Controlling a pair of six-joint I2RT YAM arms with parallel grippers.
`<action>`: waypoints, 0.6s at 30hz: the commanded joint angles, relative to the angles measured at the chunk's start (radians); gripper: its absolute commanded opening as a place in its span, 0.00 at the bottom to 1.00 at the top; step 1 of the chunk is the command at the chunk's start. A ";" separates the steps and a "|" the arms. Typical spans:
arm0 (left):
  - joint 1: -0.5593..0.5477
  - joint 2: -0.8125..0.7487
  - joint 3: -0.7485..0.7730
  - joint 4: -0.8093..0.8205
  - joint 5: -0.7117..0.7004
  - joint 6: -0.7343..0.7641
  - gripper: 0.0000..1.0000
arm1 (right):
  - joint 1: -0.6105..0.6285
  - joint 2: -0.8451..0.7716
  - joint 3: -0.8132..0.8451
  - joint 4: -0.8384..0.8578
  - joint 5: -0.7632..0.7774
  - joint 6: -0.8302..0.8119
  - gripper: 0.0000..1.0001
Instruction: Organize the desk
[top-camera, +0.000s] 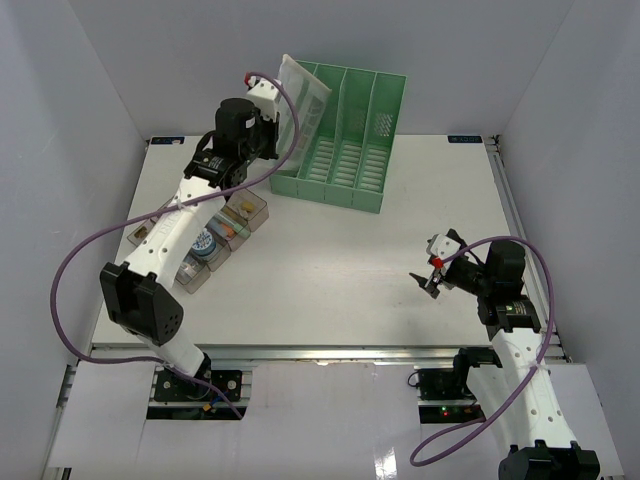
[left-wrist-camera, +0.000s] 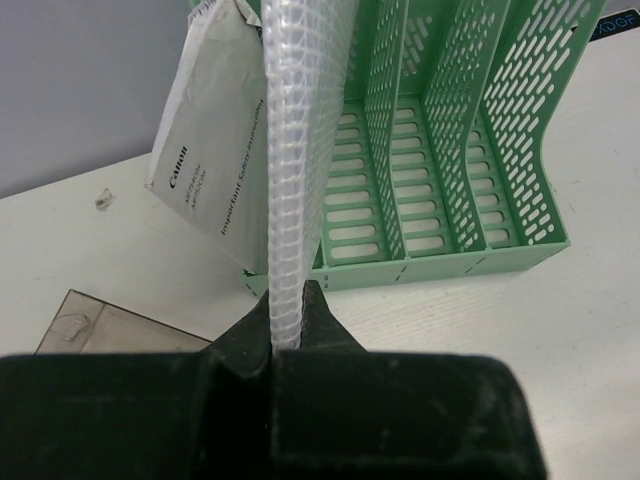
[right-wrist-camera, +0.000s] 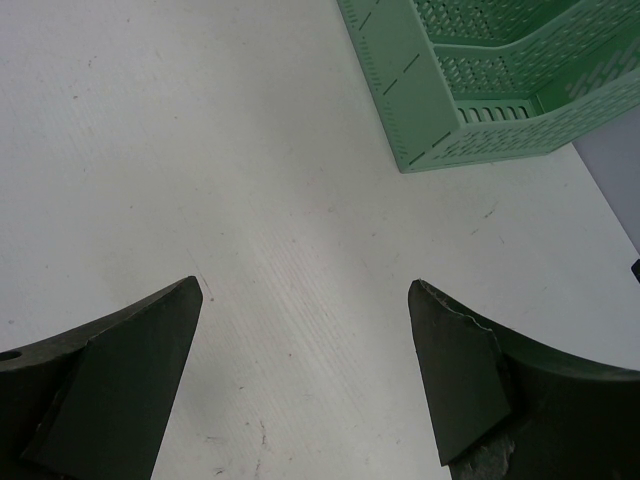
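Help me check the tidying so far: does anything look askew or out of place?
Yes: the mesh pouch beside a Canon booklet stands tilted at the left end of the green file rack, pinched by the left fingers, not yet down in a slot.

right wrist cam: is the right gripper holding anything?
No, the right gripper is open, with only the bare white desk showing between its widely spread fingers.

Plain pale grey walls (top-camera: 470, 50) on three sides; soft, even light
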 joint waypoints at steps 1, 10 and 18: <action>0.005 0.038 0.126 -0.010 0.040 -0.046 0.00 | -0.002 -0.003 -0.006 0.024 -0.016 -0.009 0.90; 0.006 0.170 0.321 -0.115 0.051 -0.083 0.00 | -0.002 -0.005 -0.007 0.021 -0.016 -0.012 0.90; 0.006 0.118 0.392 -0.137 0.054 -0.083 0.00 | -0.003 -0.002 -0.007 0.020 -0.024 -0.017 0.90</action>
